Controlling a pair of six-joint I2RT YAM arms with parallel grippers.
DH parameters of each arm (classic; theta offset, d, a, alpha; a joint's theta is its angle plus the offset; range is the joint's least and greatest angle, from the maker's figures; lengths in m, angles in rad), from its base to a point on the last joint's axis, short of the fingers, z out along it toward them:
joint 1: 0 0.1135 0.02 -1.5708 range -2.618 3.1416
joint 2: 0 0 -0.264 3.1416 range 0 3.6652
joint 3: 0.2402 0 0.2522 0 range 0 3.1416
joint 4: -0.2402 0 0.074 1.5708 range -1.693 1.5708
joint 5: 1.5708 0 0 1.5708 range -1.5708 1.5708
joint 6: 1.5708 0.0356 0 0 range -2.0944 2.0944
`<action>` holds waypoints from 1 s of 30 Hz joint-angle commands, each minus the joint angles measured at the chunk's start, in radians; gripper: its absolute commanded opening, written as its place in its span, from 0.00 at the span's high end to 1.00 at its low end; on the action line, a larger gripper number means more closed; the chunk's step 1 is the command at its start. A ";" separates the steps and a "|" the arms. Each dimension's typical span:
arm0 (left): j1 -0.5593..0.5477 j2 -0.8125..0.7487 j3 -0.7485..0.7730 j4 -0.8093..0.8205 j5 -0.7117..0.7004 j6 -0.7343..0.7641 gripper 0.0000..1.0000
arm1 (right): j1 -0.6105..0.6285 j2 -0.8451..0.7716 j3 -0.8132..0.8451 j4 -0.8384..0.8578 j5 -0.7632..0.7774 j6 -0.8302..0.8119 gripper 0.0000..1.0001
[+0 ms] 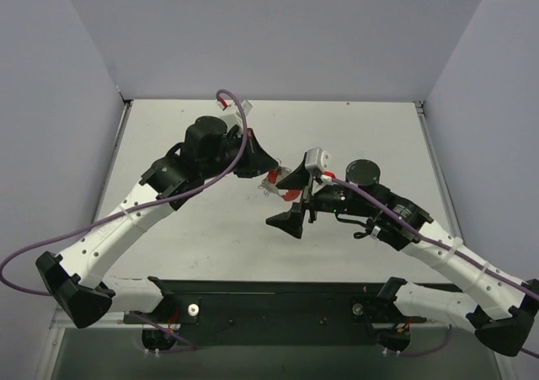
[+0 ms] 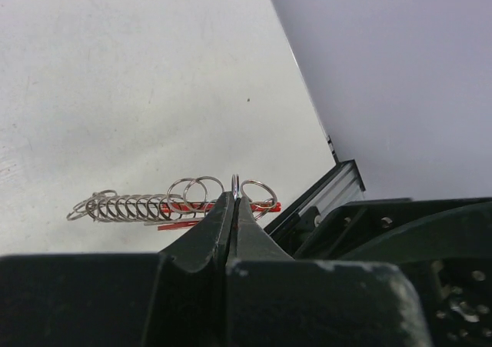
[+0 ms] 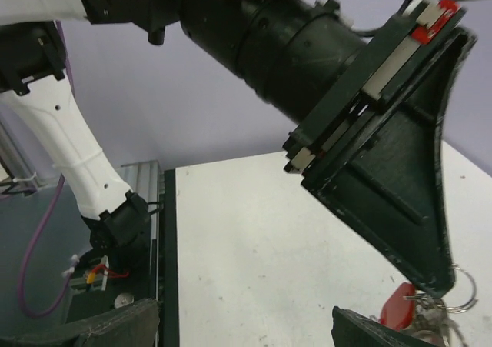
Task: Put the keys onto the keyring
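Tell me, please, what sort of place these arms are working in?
Most likely a robotics lab test cell: a white table boxed in by plain grey walls, with the left arm and right arm bolted to a black rail at its near edge.

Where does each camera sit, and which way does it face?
Top external: above and behind the bases, looking down at the table; left arm and right arm show.
Left wrist: looks along the shut left gripper to the keyring.
Right wrist: low, facing the left arm across the table; its own open right gripper edges the bottom.
Shared: all three see the left gripper pinching the keyring.
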 commanded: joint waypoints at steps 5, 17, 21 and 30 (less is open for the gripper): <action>0.011 -0.058 -0.018 0.202 0.011 -0.090 1.00 | -0.105 0.023 -0.061 0.160 -0.188 0.003 0.09; 0.037 -0.083 -0.092 0.321 0.137 -0.140 1.00 | -0.184 0.001 -0.111 0.263 -0.141 0.027 0.11; 0.037 -0.092 -0.104 0.330 0.140 -0.142 1.00 | -0.190 -0.005 -0.129 0.315 -0.085 0.044 0.14; 0.037 -0.106 -0.140 0.370 0.159 -0.163 1.00 | -0.198 0.007 -0.131 0.386 0.039 0.119 0.35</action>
